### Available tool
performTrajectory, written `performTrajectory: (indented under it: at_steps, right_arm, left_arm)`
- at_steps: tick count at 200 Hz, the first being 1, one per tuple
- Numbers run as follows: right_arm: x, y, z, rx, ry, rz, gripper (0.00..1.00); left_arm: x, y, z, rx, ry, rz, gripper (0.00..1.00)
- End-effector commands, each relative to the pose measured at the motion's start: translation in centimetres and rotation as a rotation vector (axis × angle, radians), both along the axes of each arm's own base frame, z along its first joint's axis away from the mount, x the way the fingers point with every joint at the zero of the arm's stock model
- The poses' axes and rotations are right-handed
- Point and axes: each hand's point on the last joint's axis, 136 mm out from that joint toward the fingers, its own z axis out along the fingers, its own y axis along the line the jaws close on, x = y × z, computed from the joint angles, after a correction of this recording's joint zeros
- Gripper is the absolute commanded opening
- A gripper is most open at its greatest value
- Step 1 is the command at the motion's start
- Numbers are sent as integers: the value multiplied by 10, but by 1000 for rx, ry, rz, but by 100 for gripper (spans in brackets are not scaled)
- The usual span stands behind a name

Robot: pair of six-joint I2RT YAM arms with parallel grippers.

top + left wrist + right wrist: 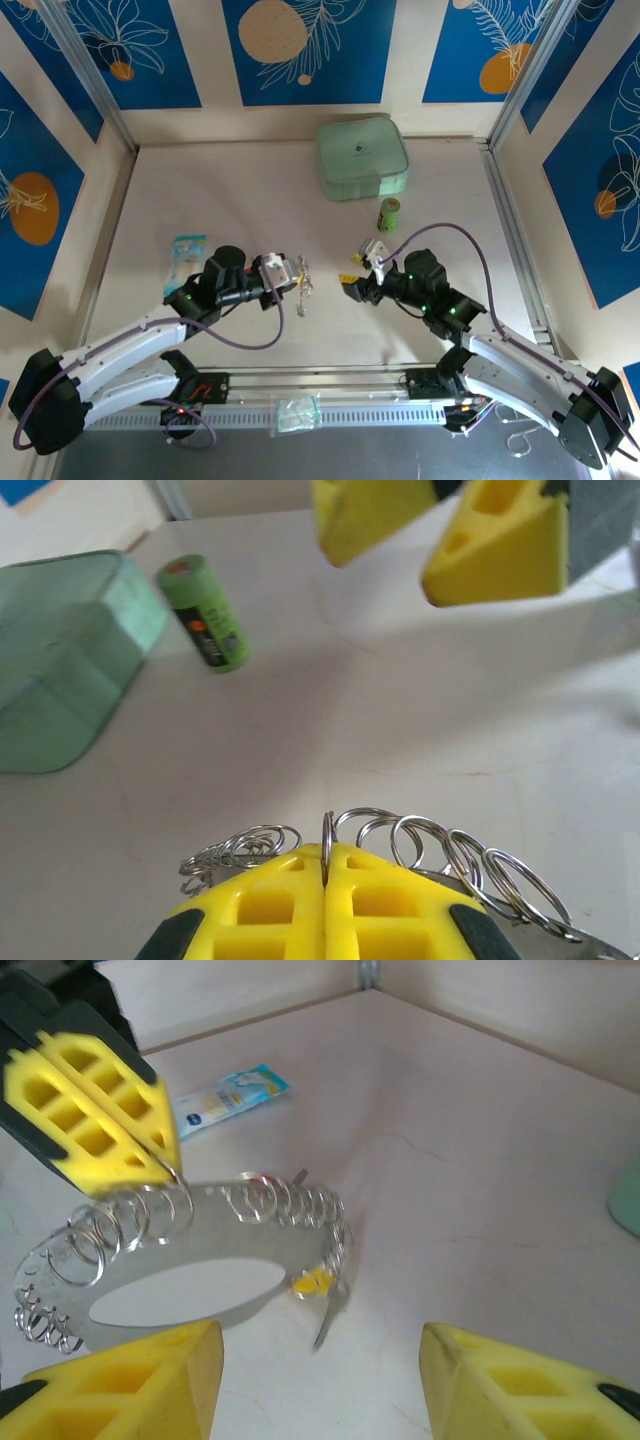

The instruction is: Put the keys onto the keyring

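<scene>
Keyring in tight grip of left tool, right tool wide, label illegible on green cylinder

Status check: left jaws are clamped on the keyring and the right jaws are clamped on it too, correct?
No. The left jaws are clamped on the keyring, but the right jaws stand wide open, gripping nothing. The right wrist view shows this.

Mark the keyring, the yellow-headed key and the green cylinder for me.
keyring [240,1242], right wrist view, flat band
yellow-headed key [312,1282], right wrist view, its head
green cylinder [205,620], left wrist view, its side
</scene>
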Motion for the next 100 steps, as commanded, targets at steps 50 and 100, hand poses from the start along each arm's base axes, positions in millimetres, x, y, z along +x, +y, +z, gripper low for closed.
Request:
performTrajectory:
  at_steps: [50, 100]
  right_arm:
    - [52, -11, 1, 131, 329, -349, 54]
    - [74, 38, -17, 53, 605, -320, 48]
  left_arm:
    - [49, 53, 54, -73, -112, 418, 0]
    - [80, 120, 69, -113, -173, 756, 0]
